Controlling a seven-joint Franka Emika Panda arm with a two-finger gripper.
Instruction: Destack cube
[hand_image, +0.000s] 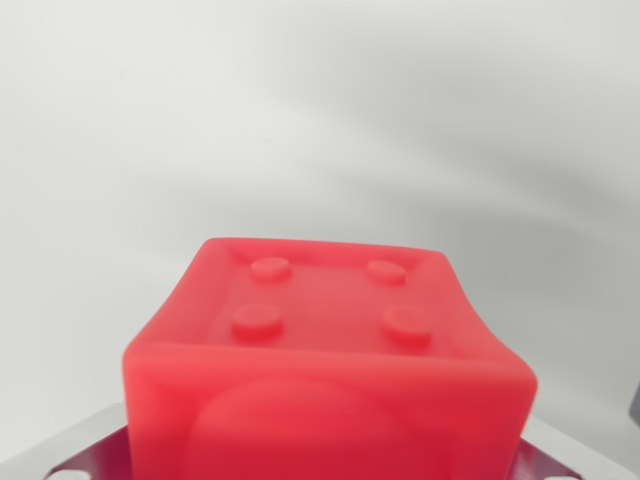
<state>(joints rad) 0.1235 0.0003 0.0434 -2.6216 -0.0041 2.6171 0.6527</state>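
From my station I see a blurred pale grey surface (320, 110) filling the wrist view. Low and centred sits the red cube (325, 350), four round studs (272, 268) on top. Metal gripper (322, 462) parts flank its base; I cannot tell whether they pinch it.

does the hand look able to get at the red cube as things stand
Probably yes: the red cube fills the lower middle of the wrist view, very close to the camera, with only plain pale background around it. The hand's fingers are visible beside its base, but whether they already hold it is unclear.
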